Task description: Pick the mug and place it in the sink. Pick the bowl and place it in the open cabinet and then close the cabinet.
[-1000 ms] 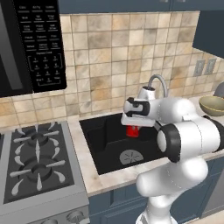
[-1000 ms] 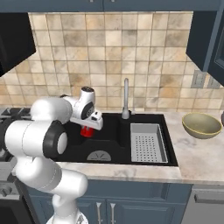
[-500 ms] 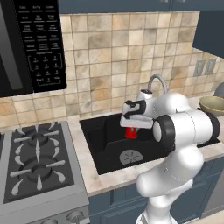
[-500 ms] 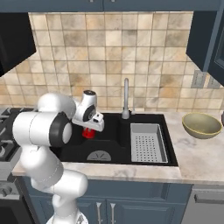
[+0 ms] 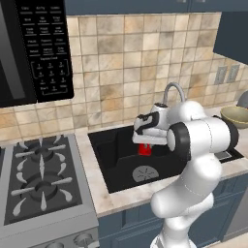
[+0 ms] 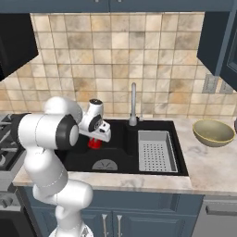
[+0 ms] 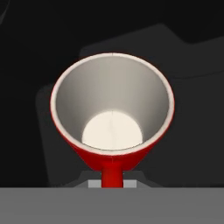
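Observation:
The red mug hangs upright low inside the black sink, above its left half. My gripper is shut on the mug from above. In the hand view I look straight down into the mug's white inside, and my gripper pinches its red handle at the bottom. The olive-tan bowl rests on the counter right of the sink. A dark blue wall cabinet hangs at the upper right.
A round grey drain lies just in front of the mug. The grey perforated tray fills the sink's right half, and the chrome faucet rises behind. A gas stove stands left, under a black microwave.
The elbow has swung round over the sink's front edge while the hand stayed over the basin. The mug has sunk slightly lower, still held.

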Robot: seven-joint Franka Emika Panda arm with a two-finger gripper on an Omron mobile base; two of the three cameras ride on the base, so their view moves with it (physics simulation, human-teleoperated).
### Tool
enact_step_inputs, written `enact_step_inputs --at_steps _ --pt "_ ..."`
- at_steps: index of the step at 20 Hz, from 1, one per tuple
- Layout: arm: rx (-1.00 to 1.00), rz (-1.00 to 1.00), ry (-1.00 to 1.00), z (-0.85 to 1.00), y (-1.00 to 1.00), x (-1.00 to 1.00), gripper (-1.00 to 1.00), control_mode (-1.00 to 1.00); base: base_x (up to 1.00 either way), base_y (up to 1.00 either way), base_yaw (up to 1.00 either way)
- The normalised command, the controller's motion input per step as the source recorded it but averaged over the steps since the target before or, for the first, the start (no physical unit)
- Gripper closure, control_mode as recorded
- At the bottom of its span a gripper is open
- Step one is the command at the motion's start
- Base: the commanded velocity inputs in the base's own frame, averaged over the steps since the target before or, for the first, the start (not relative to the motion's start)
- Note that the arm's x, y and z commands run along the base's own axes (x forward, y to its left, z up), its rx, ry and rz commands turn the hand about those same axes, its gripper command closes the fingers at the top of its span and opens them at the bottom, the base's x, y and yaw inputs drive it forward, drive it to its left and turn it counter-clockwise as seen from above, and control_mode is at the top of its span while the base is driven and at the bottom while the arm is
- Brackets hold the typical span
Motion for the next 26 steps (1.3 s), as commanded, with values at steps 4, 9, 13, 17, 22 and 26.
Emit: enact_step_inputs --at_steps 4,9,13,17,22,26 --pt "0.0 0.0 -0.03 -0.27 0.0 0.06 1.0 -1.0 0.0 0.0 0.0" --pt "0.0 0.0 -0.05 -0.26 0.0 0.09 1.0 -1.0 0.0 0.0 0.0" --pt "0.0 0.0 -0.04 -0.21 0.0 0.13 1.0 -1.0 0.0 0.0 0.0" --pt "0.0 0.0 -0.09 -0.16 0.0 0.11 1.0 -1.0 0.0 0.0 0.0" --pt "0.0 0.0 -0.08 -0.13 0.0 0.08 1.0 -1.0 0.0 0.0 0.0" --pt "0.0 0.0 -0.06 -0.15 0.0 0.09 1.0 -1.0 0.0 0.0 0.0"
